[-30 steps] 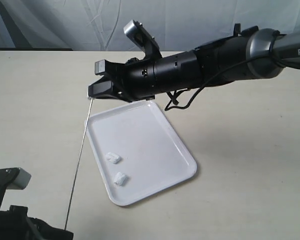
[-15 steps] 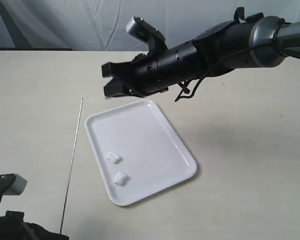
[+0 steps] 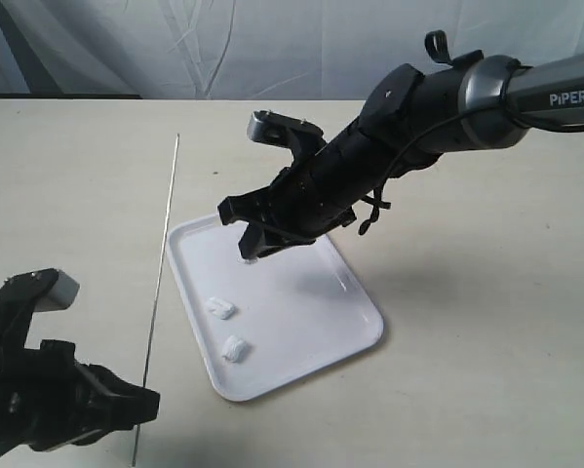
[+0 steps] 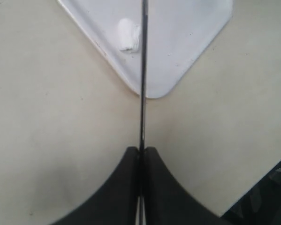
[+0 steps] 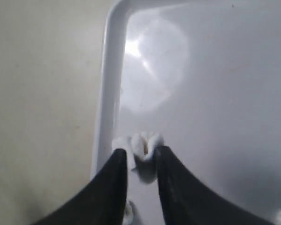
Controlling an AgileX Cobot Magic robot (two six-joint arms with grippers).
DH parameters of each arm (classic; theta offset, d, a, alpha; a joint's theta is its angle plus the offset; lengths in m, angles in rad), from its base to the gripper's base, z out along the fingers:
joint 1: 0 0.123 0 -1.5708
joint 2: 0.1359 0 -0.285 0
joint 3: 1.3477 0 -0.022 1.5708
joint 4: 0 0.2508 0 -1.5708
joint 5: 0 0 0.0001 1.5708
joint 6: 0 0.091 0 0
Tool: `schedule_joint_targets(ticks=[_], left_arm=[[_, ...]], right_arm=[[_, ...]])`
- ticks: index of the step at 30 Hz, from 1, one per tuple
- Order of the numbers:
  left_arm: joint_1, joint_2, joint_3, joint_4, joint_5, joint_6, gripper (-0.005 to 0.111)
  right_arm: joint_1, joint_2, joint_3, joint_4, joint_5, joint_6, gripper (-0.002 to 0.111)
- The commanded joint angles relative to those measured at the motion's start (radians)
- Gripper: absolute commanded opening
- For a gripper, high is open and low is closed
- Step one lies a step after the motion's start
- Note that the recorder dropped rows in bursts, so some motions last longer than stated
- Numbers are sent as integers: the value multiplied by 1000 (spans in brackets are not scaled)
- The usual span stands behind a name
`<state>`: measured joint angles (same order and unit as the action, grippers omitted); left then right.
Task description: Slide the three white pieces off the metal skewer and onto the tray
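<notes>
The tray lies at the table's middle with two white pieces near its left rim. My right gripper hangs low over the tray's far left part, opening around the third white piece, close to the tray's rim. My left gripper, at the bottom left, is shut on the near end of the bare metal skewer, which runs away along the tray's left side. In the left wrist view the skewer passes over the tray beside one piece, and the gripper pinches it.
A pale cloth backdrop hangs behind the table's far edge. Bare beige tabletop stretches right of the tray and left of the skewer. The right arm's black body slants across above the tray's far end.
The right gripper left the skewer's far tip and dropped to the tray with a white piece. The left gripper came forward and the skewer's far tip moved further back.
</notes>
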<state>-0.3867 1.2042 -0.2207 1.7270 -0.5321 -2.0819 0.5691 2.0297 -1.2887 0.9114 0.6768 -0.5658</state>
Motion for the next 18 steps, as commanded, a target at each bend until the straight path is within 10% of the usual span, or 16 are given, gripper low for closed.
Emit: schedule_joint_targets(ticks=[1,18], left_arm=[[-4,128,-62,17,-5,-10,0],[-4,537,-340,17,-199,-10,0]], right_arm=[[1,14,-3,-60,50,43,46],[1,-227,-3,-539,165,154,47]])
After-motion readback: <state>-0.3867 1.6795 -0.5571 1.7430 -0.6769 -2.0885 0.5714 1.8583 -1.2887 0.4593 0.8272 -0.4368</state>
